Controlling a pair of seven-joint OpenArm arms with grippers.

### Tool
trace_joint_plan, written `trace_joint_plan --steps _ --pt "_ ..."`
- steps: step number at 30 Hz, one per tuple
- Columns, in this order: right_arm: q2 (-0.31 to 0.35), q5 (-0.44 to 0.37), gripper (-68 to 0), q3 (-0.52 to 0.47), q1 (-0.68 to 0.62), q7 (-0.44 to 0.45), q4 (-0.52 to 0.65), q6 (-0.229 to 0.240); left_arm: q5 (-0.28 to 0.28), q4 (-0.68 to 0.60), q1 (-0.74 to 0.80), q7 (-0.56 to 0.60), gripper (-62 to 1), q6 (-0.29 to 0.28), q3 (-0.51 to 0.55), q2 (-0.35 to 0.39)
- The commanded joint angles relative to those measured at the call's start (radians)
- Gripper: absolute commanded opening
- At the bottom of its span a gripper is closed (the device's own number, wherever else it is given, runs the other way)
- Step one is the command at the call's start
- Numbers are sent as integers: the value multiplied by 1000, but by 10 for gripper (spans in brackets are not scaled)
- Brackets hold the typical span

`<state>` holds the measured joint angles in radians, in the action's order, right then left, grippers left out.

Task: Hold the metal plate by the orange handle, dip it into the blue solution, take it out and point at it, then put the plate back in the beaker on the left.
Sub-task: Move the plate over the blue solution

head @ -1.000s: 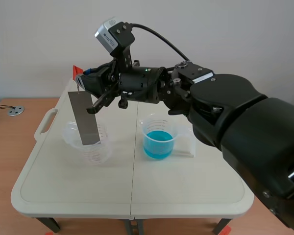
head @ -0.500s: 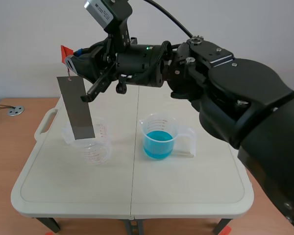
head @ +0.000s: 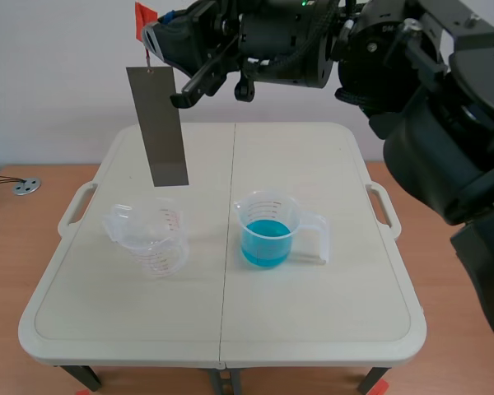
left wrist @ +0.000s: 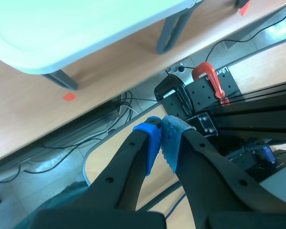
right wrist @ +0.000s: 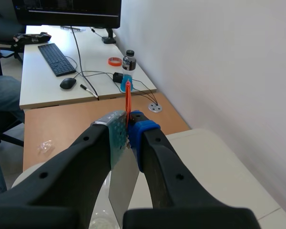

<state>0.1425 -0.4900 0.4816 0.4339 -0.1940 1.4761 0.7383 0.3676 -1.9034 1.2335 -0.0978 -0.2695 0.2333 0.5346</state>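
Observation:
High over the table's back left, my right gripper (head: 151,33) is shut on the orange handle (head: 143,18) of the grey metal plate (head: 158,126), which hangs clear above the empty beaker (head: 151,239) on the left. In the right wrist view the orange handle (right wrist: 127,101) sticks up between the pads and the plate (right wrist: 123,185) hangs below them. The beaker of blue solution (head: 267,230) stands at the table's middle. My left gripper (left wrist: 161,142) is shut on nothing, off the table's edge, and is not seen in the scene view.
The white folding table (head: 313,313) has handles at both sides. In the right wrist view a desk (right wrist: 47,76) with a keyboard (right wrist: 57,58), a mouse and cables lies beyond the table. Under my left gripper are table legs, cables and a clamp (left wrist: 210,81).
My right arm has lifted the plate straight up out of the left beaker, and it now hangs well above it.

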Motion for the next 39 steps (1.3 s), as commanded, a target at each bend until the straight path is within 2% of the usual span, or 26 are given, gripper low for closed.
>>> trace_joint_plan --steps 1,5,13,18,26,31,39 --pt "18 -35 -662 -27 17 -3 28 7 6 -8 -7 12 -588 -6 -1 -2" --pt "52 -86 -663 -81 3 -55 77 7 6 -8 -38 19 -588 -6 -1 5" --pt "105 -167 -662 -184 -49 -134 136 7 6 -8 -147 22 -588 -6 -1 63" --pt "123 -200 -663 -240 -89 -172 145 7 6 -8 -252 23 -588 -6 -1 102" --pt "132 -238 -663 -317 -124 -221 146 7 7 -8 -465 20 -588 -14 -11 117" --pt "132 -245 -663 -327 -124 -252 146 7 6 -6 -598 -23 -588 -35 -60 117" --pt "132 -259 -663 -343 -124 -257 146 7 6 80 -822 -36 -588 -40 -225 116"
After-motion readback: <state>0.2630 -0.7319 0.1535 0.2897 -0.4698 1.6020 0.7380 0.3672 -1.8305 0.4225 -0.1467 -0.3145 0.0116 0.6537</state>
